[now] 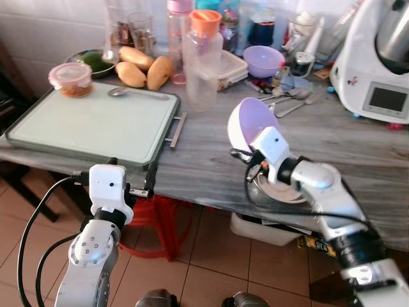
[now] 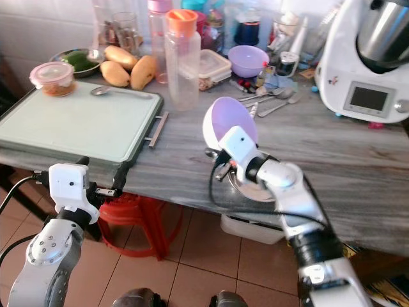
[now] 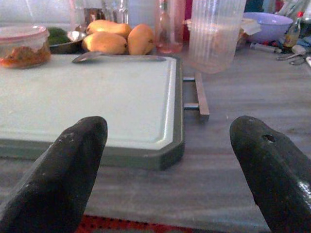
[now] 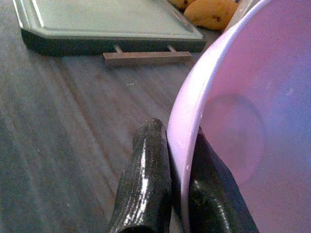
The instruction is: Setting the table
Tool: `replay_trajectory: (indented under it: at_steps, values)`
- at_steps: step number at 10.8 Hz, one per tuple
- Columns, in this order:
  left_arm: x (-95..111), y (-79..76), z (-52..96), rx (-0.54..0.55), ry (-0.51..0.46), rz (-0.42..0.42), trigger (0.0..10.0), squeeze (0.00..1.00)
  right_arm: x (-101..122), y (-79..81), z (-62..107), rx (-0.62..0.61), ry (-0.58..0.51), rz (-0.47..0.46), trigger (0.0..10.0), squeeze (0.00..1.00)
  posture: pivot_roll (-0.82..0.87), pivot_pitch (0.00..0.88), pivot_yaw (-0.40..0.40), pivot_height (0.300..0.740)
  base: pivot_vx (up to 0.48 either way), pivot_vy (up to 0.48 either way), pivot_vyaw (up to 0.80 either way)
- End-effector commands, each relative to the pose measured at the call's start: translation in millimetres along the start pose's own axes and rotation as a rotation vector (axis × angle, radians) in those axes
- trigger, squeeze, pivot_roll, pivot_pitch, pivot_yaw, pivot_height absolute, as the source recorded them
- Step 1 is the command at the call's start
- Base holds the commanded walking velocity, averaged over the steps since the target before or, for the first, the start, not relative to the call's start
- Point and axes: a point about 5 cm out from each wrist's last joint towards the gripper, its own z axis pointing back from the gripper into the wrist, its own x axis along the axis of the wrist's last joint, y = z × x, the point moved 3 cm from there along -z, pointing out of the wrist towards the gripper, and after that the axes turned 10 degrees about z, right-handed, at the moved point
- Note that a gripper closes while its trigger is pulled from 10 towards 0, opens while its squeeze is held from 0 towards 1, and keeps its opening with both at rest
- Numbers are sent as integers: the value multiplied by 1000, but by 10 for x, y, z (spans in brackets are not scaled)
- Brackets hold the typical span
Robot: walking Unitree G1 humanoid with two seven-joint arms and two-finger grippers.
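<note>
My left claw (image 3: 167, 182) hangs open at the near edge of the grey marble-patterned counter (image 3: 233, 141), its two black fingers (image 3: 58, 179) spread wide apart. Between them I see the pale green rectangular tray with a dark rim (image 3: 92, 97). On its far edge lies a metal spoon (image 3: 114, 58). Behind sit yellow mangoes (image 3: 119, 40), and a clear ribbed plastic jug (image 3: 216, 34) stands beside the tray.

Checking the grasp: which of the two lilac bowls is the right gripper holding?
The tilted lilac bowl near the counter's front edge, pinched at its rim by the right gripper; the other bowl sits upright at the back.
</note>
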Motion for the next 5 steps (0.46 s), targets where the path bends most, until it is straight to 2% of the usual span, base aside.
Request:
replay_trajectory:
  at_steps: [1,4,5]
  values:
    - [31,-20,3,-4,-3,-4,10000,0,31,-44,7,20,2,41,10000,0,67,0,-11,740,0,0,0]
    - [23,-36,5,-12,12,5,10000,0,-17,-86,-15,43,15,67,10000,0,72,0,-10,740,0,0,0]
    - [25,-28,16,-10,15,5,10000,0,-22,-70,-22,76,18,136,10000,0,76,0,-10,740,0,0,0]
